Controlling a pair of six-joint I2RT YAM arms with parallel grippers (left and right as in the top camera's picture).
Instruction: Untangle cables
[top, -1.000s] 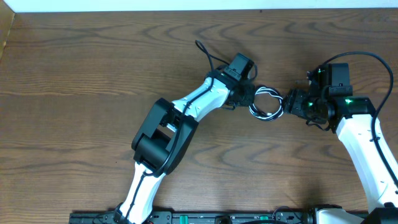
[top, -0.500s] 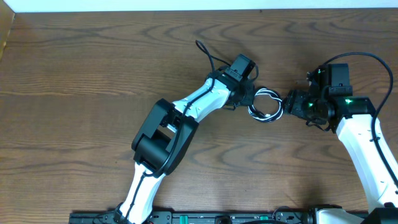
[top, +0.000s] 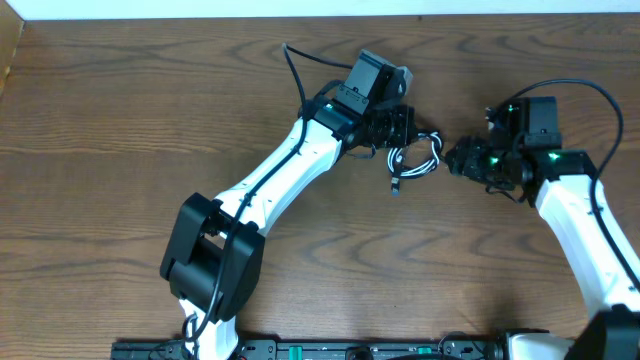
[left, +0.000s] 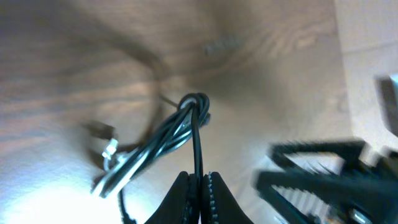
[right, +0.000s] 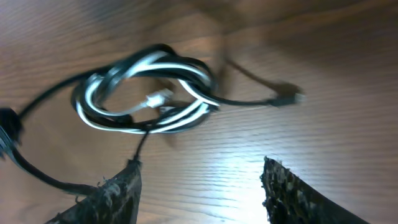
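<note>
The left gripper (left: 199, 182) is pinched tight on a thin black cord (left: 196, 140), which runs straight out from its closed fingertips into a loose coil where it is wound together with a thin white cord (right: 155, 62). The coil sits over the brown wood-grain table (top: 150, 120), between the two arms. The right gripper (right: 199, 183) faces the coil from just beside it, fingers spread apart and holding nothing.

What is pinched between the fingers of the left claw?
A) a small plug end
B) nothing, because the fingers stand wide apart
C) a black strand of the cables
C: in the left wrist view the left claw is closed on one black strand, which runs up from the fingertips to the looped cables.
</note>
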